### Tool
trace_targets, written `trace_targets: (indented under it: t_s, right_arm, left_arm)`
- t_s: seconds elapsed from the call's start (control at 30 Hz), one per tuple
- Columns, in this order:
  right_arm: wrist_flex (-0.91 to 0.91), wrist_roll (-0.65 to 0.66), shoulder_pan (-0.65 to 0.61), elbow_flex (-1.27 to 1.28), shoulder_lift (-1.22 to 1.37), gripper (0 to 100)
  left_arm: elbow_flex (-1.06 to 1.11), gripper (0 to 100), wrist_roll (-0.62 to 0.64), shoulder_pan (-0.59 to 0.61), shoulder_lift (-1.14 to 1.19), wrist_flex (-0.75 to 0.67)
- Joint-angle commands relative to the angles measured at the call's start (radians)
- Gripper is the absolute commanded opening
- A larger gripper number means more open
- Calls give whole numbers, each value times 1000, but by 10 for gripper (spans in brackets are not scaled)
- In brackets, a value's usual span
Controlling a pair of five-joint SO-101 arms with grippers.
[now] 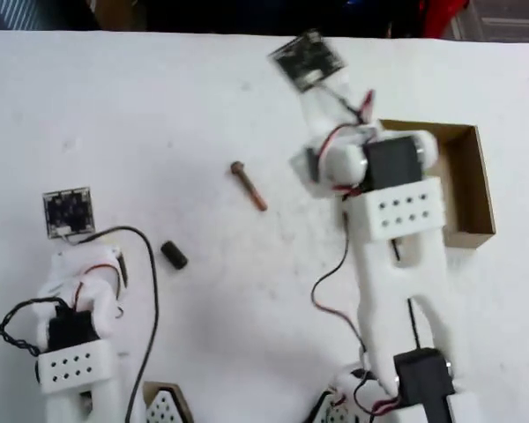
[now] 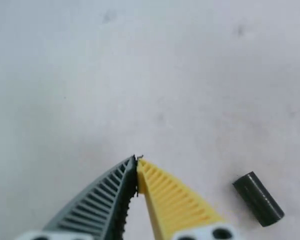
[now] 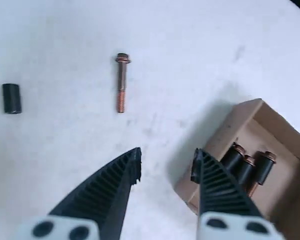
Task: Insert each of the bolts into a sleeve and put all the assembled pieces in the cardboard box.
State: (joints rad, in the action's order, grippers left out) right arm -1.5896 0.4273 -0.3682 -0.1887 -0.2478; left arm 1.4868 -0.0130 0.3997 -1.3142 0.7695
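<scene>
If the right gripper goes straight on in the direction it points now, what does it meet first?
Probably the bare table, in the gap between the bolt and the cardboard box. The open right gripper points between them, so neither seems in its line, though depth is unclear.

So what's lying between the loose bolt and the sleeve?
Nothing but bare table lies between the bolt and the sleeve; the high and right wrist views both show it.

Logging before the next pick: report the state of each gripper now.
Left gripper: closed, holding nothing.
Right gripper: open, holding nothing.
</scene>
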Motion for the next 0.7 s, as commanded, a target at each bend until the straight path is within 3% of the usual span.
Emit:
trace_targets:
  t_s: [0.0,0.23,0.4,0.57,0.67]
  right_arm:
    - [-50,3,-104,-6,-31,155]
    - [-21,3,-268,81,-35,155]
    - [93,0,-367,210,-30,155]
    - [266,-141,-446,308,-28,155]
    - [340,-149,-489,351,-28,155]
  left_arm:
    - [-31,22,-12,88,-12,-18]
    - [-29,22,-186,171,-12,38]
    - [-29,22,-187,208,-12,58]
    - [-28,22,-187,259,-12,60]
    - [-28,22,-190,269,-12,60]
